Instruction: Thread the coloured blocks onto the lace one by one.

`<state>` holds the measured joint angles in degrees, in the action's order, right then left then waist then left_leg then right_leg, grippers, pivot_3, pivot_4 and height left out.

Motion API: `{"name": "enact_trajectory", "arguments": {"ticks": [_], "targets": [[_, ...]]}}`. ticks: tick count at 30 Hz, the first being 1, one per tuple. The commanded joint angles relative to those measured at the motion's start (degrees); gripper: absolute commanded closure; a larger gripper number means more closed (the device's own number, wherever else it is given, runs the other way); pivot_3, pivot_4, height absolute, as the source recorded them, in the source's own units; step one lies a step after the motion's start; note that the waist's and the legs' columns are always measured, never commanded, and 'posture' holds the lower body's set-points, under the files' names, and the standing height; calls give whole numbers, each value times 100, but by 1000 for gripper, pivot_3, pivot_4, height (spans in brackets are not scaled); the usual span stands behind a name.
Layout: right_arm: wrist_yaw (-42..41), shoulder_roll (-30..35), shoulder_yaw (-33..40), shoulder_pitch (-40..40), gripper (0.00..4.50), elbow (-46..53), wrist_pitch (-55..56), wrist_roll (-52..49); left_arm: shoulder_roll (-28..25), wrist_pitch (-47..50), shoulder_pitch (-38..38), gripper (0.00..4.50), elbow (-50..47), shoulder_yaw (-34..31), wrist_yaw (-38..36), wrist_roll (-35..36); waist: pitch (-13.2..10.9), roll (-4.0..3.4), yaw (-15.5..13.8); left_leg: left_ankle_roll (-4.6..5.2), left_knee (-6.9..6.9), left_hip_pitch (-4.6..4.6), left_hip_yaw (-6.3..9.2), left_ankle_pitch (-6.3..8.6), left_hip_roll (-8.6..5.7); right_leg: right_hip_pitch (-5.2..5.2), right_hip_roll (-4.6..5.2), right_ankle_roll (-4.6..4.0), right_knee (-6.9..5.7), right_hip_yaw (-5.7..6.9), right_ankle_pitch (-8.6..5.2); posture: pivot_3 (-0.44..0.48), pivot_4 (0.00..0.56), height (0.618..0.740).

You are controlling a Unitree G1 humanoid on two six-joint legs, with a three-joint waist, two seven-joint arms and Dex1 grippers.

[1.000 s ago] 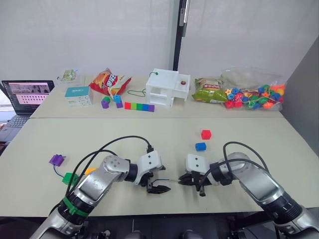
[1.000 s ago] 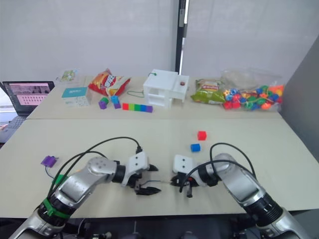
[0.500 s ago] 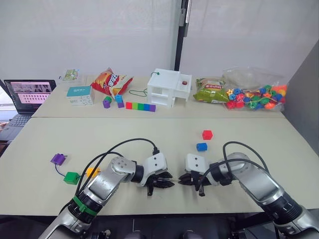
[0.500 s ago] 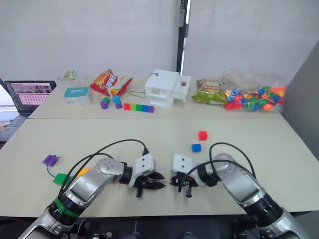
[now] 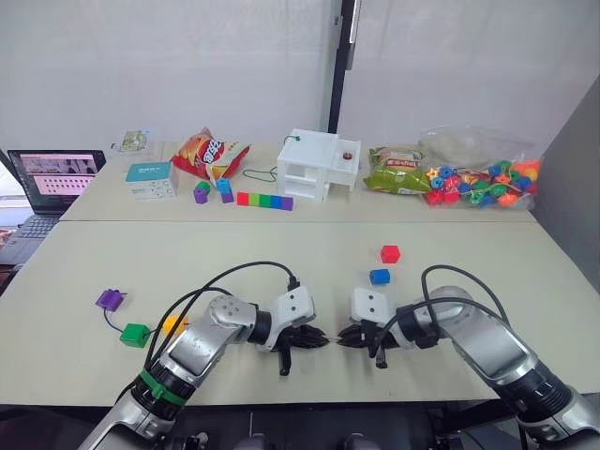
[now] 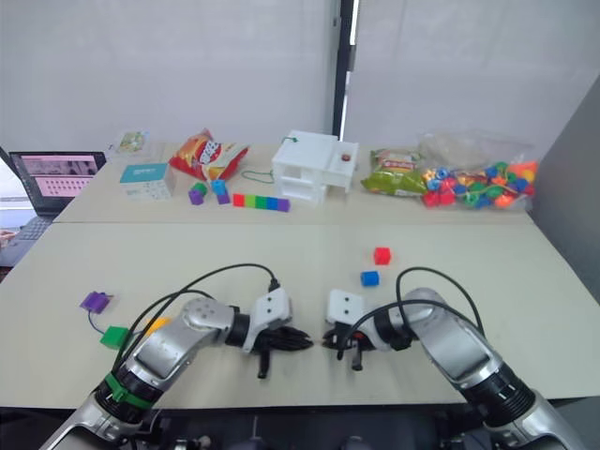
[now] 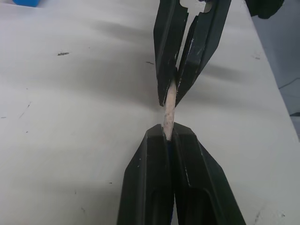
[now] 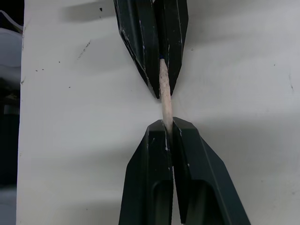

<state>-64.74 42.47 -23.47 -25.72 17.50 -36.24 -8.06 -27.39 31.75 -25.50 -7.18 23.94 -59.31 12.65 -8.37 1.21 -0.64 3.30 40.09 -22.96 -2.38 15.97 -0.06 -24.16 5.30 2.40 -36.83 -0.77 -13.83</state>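
Note:
The lace's pale stiff tip [image 7: 169,110] bridges the two grippers, which meet nose to nose near the table's front edge. My left gripper [image 5: 319,339] is shut on one end of the tip and my right gripper [image 5: 343,341] is shut on the other end. The wrist views show both pairs of fingers pinched on it [image 8: 164,101]. The red block [image 5: 389,253] and blue block [image 5: 379,277] lie loose just behind the right gripper. At the left lie the purple block [image 5: 109,299], green block [image 5: 135,334] and yellow block [image 5: 172,324], with thin dark lace [image 5: 112,320] running between purple and green.
The far table holds a laptop [image 5: 52,176], a teal box [image 5: 148,180], a chip bag [image 5: 208,155], a joined rainbow bar [image 5: 262,200], a white box [image 5: 317,164], a green snack bag [image 5: 394,171] and a clear bead bag [image 5: 478,178].
My left gripper has slid right towards the right gripper and shut on the lace tip. The right gripper has kept still, shut on the tip.

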Motion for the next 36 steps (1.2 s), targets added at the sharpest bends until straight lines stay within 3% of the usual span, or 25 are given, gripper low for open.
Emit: {"name": "enact_trajectory", "arguments": {"ticks": [1, 3, 4, 11, 15, 19, 22, 26, 33, 36], "targets": [[199, -87, 114, 64, 4500, 146, 37, -12, -32, 12, -82, 4467, -277, -256, 14, 146, 0, 0, -4, 0, 1, 0, 1, 0, 0, 1, 0, 0, 0, 0, 0, 0, 150, 740], [393, -146, 313, 97, 4500, 206, -44, -61, -119, 52, -81, 4467, -299, -250, 0, 112, 0, 0, -3, 0, 0, 0, 1, 0, 0, 1, 1, 0, 0, 0, 0, 0, 150, 740], [450, -144, 474, 144, 3815, 280, -193, -178, -187, 76, -80, 4500, -313, -245, -12, 82, 0, 0, -9, 0, 0, 0, 1, 0, 0, 0, 1, 0, 0, 0, 0, 0, 150, 740], [1306, -311, 1854, 1091, 1481, 1128, -1172, -835, -474, 188, 61, 4500, -481, -474, 112, 111, 0, 0, -20, 0, -2, -9, 9, 0, 0, 0, 5, 0, 3, 6, 0, 0, 150, 740], [2713, -1092, 2801, 1574, 107, 1402, -1424, -642, -693, 442, 355, 4500, -827, -728, 197, 254, 1, -2, 10, -1, -8, -10, 13, 0, 2, -5, 4, 0, 2, 3, 0, 0, 150, 740], [4245, -2152, 3023, 1685, 44, 1344, -1430, -174, -790, 629, 451, 4500, -1000, -873, 260, 355, 1, -1, 14, -9, -11, -5, 12, -5, 0, -7, 4, 0, -6, -2, 0, 0, 150, 740], [4946, -2778, 2754, 1624, 44, 1214, -1238, 98, -801, 651, 459, 4500, -1001, -875, 313, 376, 2, -4, 15, -14, -15, 0, 11, -8, -2, -7, 4, -1, -11, -3, 0, 0, 150, 740], [6277, -4044, 2660, 1281, 44, 240, -469, 495, -801, 673, 465, 4500, -1031, -814, 384, 366, 2, -4, 59, -16, -17, 2, 9, -9, -2, -8, 1, -1, -11, -3, 0, 0, 150, 740], [6632, -4152, 2631, 879, 44, -1270, 748, 781, -836, 760, 607, 4500, -1207, -817, 493, 389, 1, -5, 84, -28, -26, 0, 9, -16, -7, -10, 4, -1, -5, -2, 0, 0, 150, 740], [6542, -4121, 2607, 884, 800, -1455, 1061, 736, -860, 780, 669, 4500, -1245, -841, 537, 388, 1, -5, 133, -36, -33, 2, 9, -21, -4, -9, -1, -2, -4, -2, 1, 0, 150, 740]]}}
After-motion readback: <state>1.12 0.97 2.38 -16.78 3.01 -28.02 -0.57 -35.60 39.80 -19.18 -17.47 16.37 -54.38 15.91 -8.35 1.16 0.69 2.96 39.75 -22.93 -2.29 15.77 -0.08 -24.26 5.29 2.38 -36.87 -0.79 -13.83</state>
